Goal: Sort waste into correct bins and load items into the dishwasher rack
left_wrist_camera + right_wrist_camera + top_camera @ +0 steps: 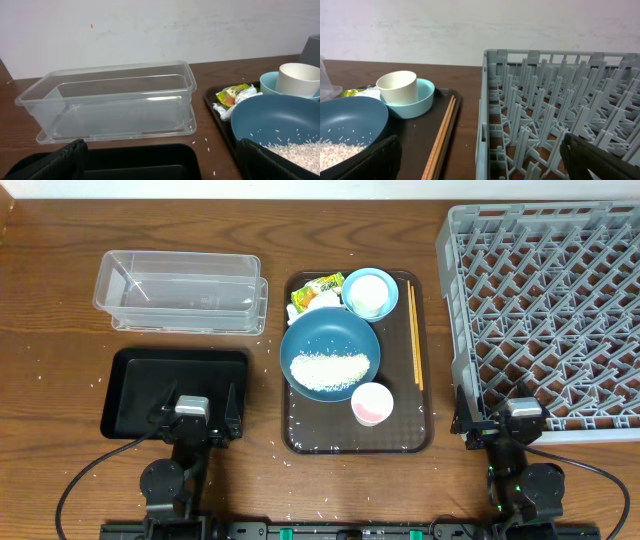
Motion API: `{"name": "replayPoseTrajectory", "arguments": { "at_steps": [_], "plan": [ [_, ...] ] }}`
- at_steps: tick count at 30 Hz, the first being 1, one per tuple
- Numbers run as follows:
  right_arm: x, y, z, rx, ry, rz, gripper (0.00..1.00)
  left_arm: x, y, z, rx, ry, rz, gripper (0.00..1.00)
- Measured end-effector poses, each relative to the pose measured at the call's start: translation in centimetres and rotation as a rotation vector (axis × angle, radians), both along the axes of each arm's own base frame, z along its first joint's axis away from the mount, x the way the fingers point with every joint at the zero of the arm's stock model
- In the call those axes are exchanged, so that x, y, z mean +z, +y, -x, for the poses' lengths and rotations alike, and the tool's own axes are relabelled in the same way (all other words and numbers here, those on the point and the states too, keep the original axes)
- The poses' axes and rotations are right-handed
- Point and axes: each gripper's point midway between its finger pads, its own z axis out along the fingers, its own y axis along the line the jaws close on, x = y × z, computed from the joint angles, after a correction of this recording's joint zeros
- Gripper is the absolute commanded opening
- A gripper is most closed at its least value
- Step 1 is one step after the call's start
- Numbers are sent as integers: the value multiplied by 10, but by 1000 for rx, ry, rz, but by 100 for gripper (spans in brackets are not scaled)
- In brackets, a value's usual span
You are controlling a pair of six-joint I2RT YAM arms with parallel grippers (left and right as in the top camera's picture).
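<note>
The dark-blue dish (330, 352) sits on the brown tray (300, 435) and holds a heap of white rice (328, 370). The light-blue bowl (352, 282) holds the cream-white cup (370, 295). The pink cup (371, 404) stands at the tray's front. The yellow-green wrapper with white paper (315, 293) lies at the tray's back left. The clear tub (180, 290) and black tray (140, 390) lie left. The grey rack (550, 310) is at right. My left gripper (193, 420) is open over the black tray's front. My right gripper (520, 423) is open at the rack's front left corner.
A pair of wooden chopsticks (415, 335) lies along the brown tray's right side. Loose rice grains are scattered on the wooden table around the trays. The wall runs along the back edge of the table.
</note>
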Motion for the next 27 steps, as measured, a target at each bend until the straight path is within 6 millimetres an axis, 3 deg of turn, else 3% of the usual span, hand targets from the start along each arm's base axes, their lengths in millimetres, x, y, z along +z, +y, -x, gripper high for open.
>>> {"name": "replayPoseTrajectory", "arguments": {
  "at_steps": [20,24,27],
  "plan": [
    [3,-2,0,-13,-11,-1,99,0,0,0,0,0,0,97],
    [26,10,1,56,-94,-99,99,0,0,0,0,0,0,96],
    [61,25,8,162,-213,-242,99,0,0,0,0,0,0,97]
  ]
}}
